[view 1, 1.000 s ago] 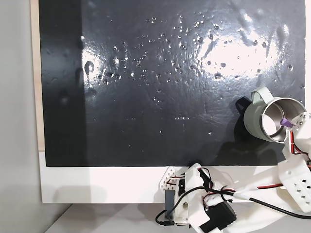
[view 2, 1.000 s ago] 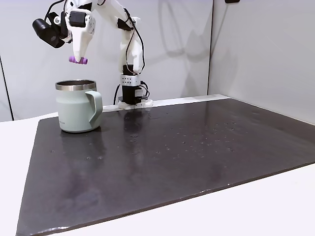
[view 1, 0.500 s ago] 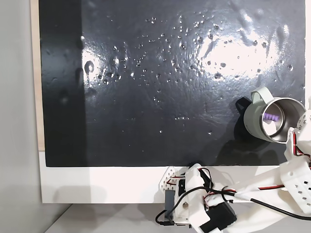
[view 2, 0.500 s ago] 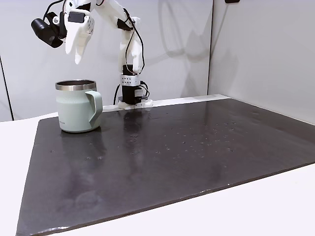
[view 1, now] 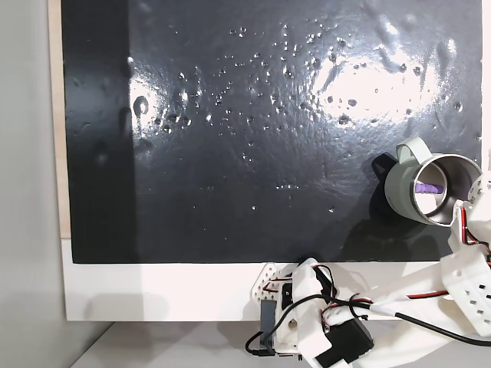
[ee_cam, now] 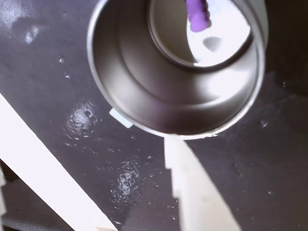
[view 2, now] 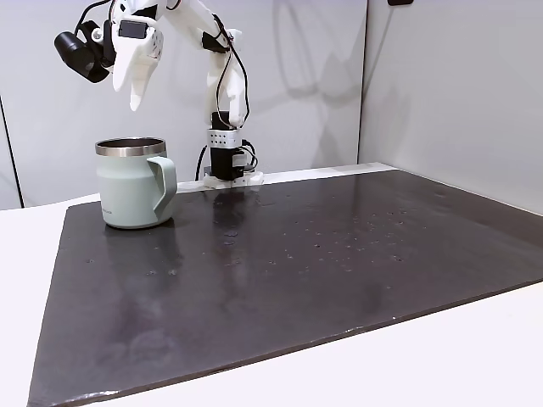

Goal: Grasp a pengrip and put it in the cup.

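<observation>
One raised arm (view 2: 204, 34) hangs its empty, parted jaws above the cup (view 2: 133, 182) holding the pengrip (ee_cam: 197, 14).

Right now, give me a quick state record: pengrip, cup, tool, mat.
pengrip: purple, lying on the steel bottom inside the cup, also seen in a fixed view
cup: sage-green mug, upright on the mat, handle toward the mat's middle
tool: above the cup, empty; part open
mat: black, glossy, speckled with droplets or bumps
task: pengrip in cup
</observation>
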Motion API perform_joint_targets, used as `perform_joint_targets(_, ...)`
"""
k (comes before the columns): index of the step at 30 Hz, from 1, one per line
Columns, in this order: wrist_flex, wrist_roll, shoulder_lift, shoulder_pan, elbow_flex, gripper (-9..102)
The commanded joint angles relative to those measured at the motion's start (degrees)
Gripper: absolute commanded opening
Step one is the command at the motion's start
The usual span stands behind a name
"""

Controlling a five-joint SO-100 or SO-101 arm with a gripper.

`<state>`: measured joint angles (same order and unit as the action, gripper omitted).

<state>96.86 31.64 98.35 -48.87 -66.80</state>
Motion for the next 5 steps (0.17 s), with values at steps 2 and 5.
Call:
perform_joint_targets(2, -0.1, 0.4, 0.4, 1.0, 2.1, 34)
perform_joint_targets(5, -0.1, 0.4, 0.4, 1.2, 2.1, 34)
